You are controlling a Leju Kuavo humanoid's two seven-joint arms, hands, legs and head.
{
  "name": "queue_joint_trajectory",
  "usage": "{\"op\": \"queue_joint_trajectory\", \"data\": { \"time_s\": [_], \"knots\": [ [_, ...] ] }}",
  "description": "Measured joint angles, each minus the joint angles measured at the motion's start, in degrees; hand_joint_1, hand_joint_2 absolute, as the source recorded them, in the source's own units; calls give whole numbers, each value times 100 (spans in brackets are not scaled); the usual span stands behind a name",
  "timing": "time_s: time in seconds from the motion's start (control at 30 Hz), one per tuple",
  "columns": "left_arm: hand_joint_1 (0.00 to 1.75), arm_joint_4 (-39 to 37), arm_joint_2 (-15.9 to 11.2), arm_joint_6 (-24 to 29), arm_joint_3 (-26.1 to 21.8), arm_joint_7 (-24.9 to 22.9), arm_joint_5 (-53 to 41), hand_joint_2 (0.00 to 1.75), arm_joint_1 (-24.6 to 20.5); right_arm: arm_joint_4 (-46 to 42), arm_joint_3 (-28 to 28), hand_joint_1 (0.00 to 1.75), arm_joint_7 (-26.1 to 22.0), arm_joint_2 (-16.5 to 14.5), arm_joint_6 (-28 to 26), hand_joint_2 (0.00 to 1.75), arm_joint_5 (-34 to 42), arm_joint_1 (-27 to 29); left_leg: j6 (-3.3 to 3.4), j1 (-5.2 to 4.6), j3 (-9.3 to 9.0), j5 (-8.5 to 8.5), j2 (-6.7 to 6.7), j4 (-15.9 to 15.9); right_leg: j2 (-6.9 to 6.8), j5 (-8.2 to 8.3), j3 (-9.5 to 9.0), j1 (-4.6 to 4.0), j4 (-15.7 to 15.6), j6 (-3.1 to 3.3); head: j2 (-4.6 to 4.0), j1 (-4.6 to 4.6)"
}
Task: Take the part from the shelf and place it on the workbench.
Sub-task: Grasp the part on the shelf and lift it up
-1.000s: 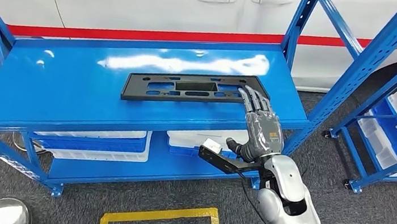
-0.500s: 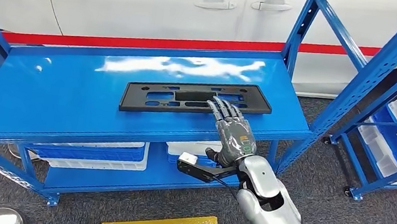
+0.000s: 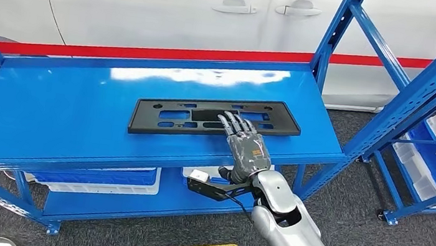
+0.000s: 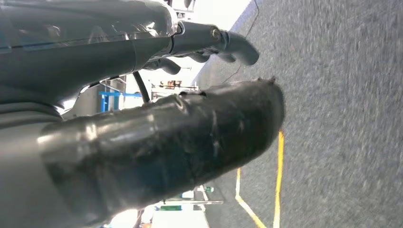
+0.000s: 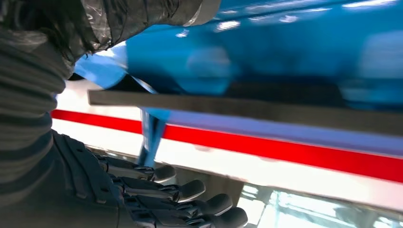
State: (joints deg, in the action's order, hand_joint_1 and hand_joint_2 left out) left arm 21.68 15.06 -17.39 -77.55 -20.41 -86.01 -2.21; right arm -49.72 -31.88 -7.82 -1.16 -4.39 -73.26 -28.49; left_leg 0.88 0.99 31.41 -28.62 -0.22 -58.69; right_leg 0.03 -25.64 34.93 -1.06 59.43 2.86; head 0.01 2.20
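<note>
- Lying flat on the blue shelf's [image 3: 66, 111] top level, your black part [image 3: 160, 116] sits near the front edge.
- Your right hand [image 3: 247, 148] rests its outstretched fingers [image 3: 235, 124] over the part's near edge, grasping nothing.
- Your left hand [image 4: 199, 45] seems open, holding nothing; the blur leaves that uncertain.

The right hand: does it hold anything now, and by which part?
Nothing is held. The right hand has its fingers stretched flat over the near edge of the black part, which lies on the shelf.
</note>
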Motion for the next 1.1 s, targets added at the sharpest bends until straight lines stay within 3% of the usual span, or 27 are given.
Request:
{"op": "queue_joint_trajectory", "data": {
  "time_s": [0.1,0.2,0.23,0.27,0.33,0.4,0.43,0.53,0.6,0.63,0.7,0.73,0.77,0.8,0.87,0.9,0.93,1.0,1.1],
  "knots": [
    [0,55,13,-5,0,-8,0,0,-9,45,-4,0,22,-36,-17,175,34,-21,-74,-12,75,-153,15,-262,-8,4,-212,81,-218,6,-1,4],
    [0,119,19,-33,0,-10,0,0,0,89,-20,0,58,-87,-23,175,65,-34,-142,12,703,-522,13,-1318,-12,-59,-331,107,-260,10,-1,6],
    [0,146,19,-46,0,-10,0,0,7,103,-24,0,77,-96,-21,175,78,-29,-167,22,890,-523,14,-1547,-11,-96,-363,113,-253,0,-1,7],
    [0,180,20,-62,-1,-11,0,0,15,116,-26,0,97,-98,-20,175,91,-25,-190,32,982,-408,15,-1579,-8,-137,-402,124,-241,-17,-1,6],
    [0,240,21,-85,-2,-11,0,0,27,130,-27,0,136,-105,-20,175,107,-25,-231,61,817,111,19,-976,4,-244,-501,158,-200,-75,-1,6],
    [0,283,32,-101,-2,-10,0,0,29,136,-27,0,163,-114,-26,175,116,-34,-232,65,536,409,11,-316,18,-364,-538,159,-130,-161,-1,12],
    [0,298,39,-105,-2,-9,0,0,27,138,-27,0,168,-117,-30,175,120,-38,-205,60,465,423,6,-157,23,-408,-533,149,-102,-198,-1,15],
    [0,324,64,-110,-2,-9,0,0,25,139,-27,0,176,-124,-40,175,131,-51,-70,44,425,326,-5,-115,28,-474,-545,139,-93,-269,0,19],
    [0,347,80,-110,-3,-9,-1,0,26,138,-27,0,193,-125,-40,175,138,-64,9,57,365,292,-2,-90,17,-606,-469,154,134,-313,-1,15],
    [0,358,84,-111,-4,-9,-1,0,25,139,-27,0,205,-125,-40,175,141,-68,43,59,335,272,0,-80,10,-728,-324,162,419,-334,0,13],
    [0,370,87,-112,-4,-9,-1,0,19,146,-27,0,224,-125,-35,175,142,-61,87,41,296,226,3,-78,5,-979,154,172,1190,-357,0,10],
    [0,370,88,-112,-4,-9,-1,0,19,150,-27,0,230,-125,-28,175,142,-48,96,28,273,201,-1,-79,5,-1013,374,173,1474,-356,1,10],
    [0,372,91,-112,-4,-9,0,0,22,155,-27,0,237,-125,-15,175,142,-35,101,14,238,172,-6,-79,5,-929,508,170,1573,-342,0,10],
    [0,375,93,-111,-4,-9,0,0,25,157,-27,0,244,-125,4,175,138,-27,101,-1,189,138,-11,-79,6,-722,529,158,1444,-310,0,10],
    [0,387,117,-105,-5,-9,0,0,31,165,-27,0,260,-125,52,175,110,-29,94,-24,82,63,-19,-69,6,-184,318,111,755,-184,-1,12],
    [0,396,135,-101,-5,-9,0,0,28,178,-28,0,264,-125,83,175,83,-36,81,-32,39,31,-20,-61,1,-8,199,74,438,-111,-1,21],
    [0,403,151,-93,-6,-9,0,0,25,197,-36,0,265,-127,112,175,49,-46,60,-23,19,10,-19,-52,-4,57,111,38,217,-44,-1,23],
    [0,414,172,-73,-7,-9,0,0,11,259,-61,0,261,-135,171,175,-22,-72,3,-2,-2,-9,-5,-18,-10,11,45,-16,58,32,-1,26],
    [0,416,176,-36,-7,-9,-1,0,-15,389,-137,0,239,-163,231,175,-102,-112,-68,-9,1,-104,27,-119,-9,20,-173,58,-205,40,1,25]
  ]
}}
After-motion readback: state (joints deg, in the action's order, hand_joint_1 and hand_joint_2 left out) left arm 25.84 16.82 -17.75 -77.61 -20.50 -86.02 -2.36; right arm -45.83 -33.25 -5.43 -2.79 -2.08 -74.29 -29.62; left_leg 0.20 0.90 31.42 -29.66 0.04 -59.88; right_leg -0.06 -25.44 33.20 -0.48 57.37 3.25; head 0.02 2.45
